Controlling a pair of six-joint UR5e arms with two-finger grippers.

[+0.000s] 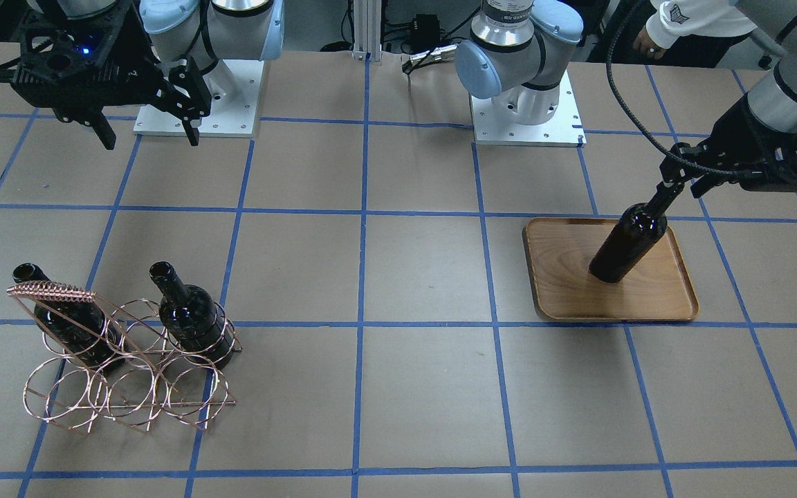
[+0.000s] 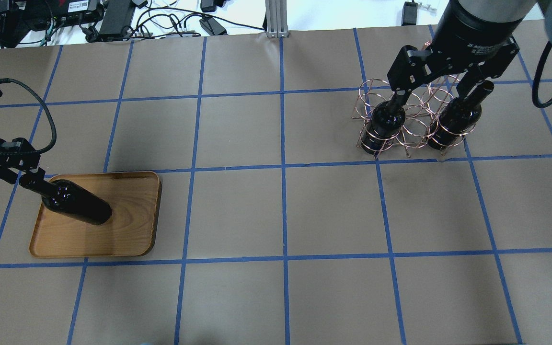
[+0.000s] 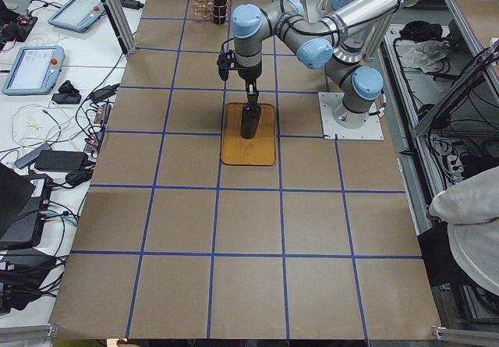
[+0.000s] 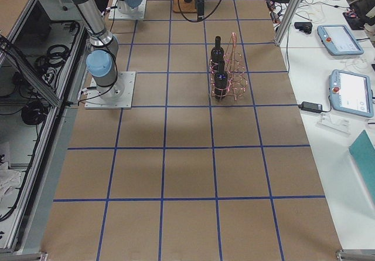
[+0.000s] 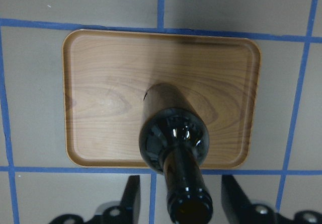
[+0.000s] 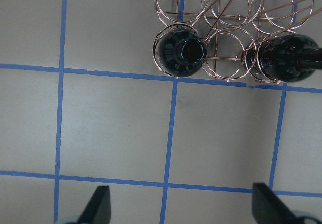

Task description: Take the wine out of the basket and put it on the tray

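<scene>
A dark wine bottle (image 1: 630,242) stands upright on the wooden tray (image 1: 647,290), seen from above in the left wrist view (image 5: 173,128). My left gripper (image 5: 183,204) is open around the bottle's neck, with gaps on both sides; it also shows in the overhead view (image 2: 27,179). Two more dark bottles (image 2: 384,124) (image 2: 453,122) stand in the copper wire basket (image 2: 410,120). My right gripper (image 2: 431,88) is open and empty, hovering high above the basket, with its fingers (image 6: 100,204) spread wide. The basket also shows in the right wrist view (image 6: 226,12).
The two arm bases (image 1: 198,97) (image 1: 526,104) stand at the robot's side of the table. An operator (image 1: 689,21) is behind the left arm. Cables and power bricks (image 2: 113,19) lie past the far edge. Brown paper with blue tape lines covers the table.
</scene>
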